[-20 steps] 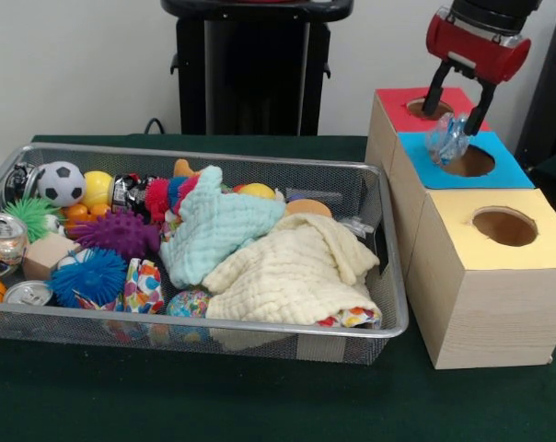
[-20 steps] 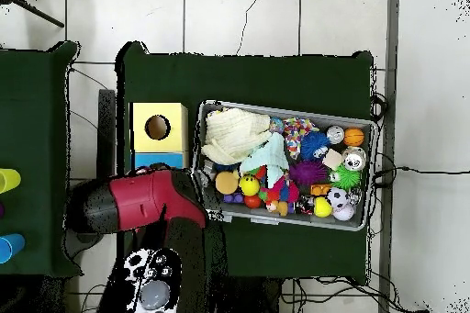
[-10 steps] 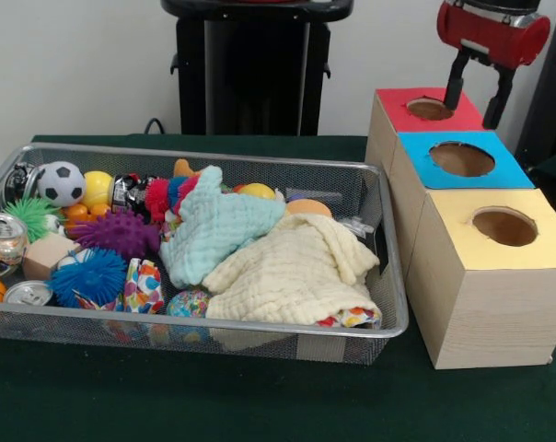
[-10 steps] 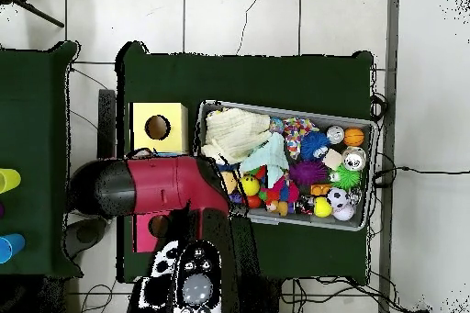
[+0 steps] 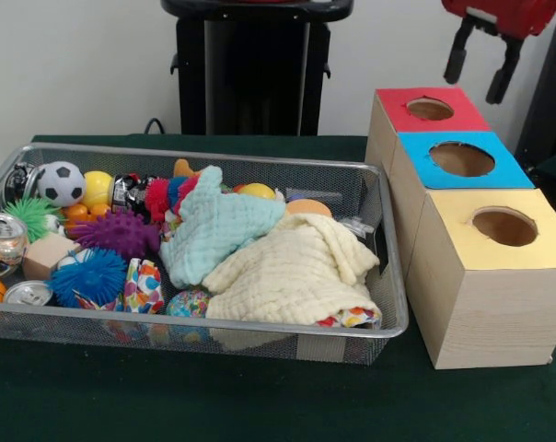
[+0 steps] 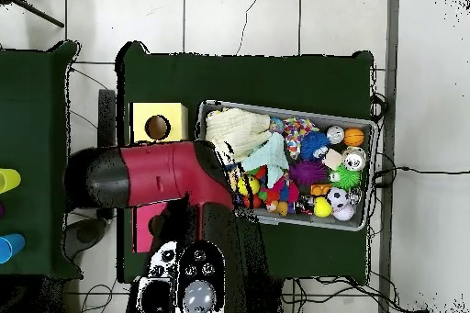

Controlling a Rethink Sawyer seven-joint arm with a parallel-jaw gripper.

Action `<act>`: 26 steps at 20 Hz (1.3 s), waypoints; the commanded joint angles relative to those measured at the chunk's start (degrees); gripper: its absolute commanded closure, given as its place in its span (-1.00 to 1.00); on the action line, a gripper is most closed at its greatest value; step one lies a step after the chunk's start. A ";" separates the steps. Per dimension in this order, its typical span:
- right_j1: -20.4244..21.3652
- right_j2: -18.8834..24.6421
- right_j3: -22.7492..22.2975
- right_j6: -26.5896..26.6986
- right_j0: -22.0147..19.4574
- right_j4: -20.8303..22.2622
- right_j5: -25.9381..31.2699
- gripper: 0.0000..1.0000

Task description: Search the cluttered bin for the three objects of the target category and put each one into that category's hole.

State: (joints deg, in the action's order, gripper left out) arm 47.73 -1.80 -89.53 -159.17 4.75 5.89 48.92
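Note:
My gripper [image 5: 473, 86] hangs open and empty at the upper right, above and behind the red box [image 5: 396, 99] with its round hole. The blue box [image 5: 502, 170] and the yellow box [image 5: 536, 247] stand in a row in front of it, each with a hole on top. The wire mesh bin [image 5: 204, 155] at the left is full of toys, cans and cloths. From overhead my red arm [image 6: 156, 176] covers the blue box and hides the gripper; the yellow box [image 6: 142, 126] and the bin [image 6: 367, 181] show.
A cream cloth [image 5: 292, 272] and a pale teal cloth [image 5: 218, 226] cover the bin's right half. Spiky balls, a small football [image 5: 61, 183] and drink cans [image 5: 2, 238] crowd its left end. A black stand [image 5: 250, 74] rises behind the bin.
One second ago my gripper held a clear crinkly object over the blue hole. It has let go of it, the object is out of sight, and the gripper has risen, open.

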 commanded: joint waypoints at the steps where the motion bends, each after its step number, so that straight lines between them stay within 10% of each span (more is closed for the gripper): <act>1: 0.88 -0.29 6.91 15.79 -3.41 11.97 9.39 -1.00; 17: -1.31 1.37 -0.33 8.45 -7.42 25.46 -9.56 -1.00; 26: -2.55 -0.89 1.54 5.06 -6.03 29.67 -10.22 -1.00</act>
State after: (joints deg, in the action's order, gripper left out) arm 48.26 -1.89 -84.94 -159.08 -1.07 30.93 39.12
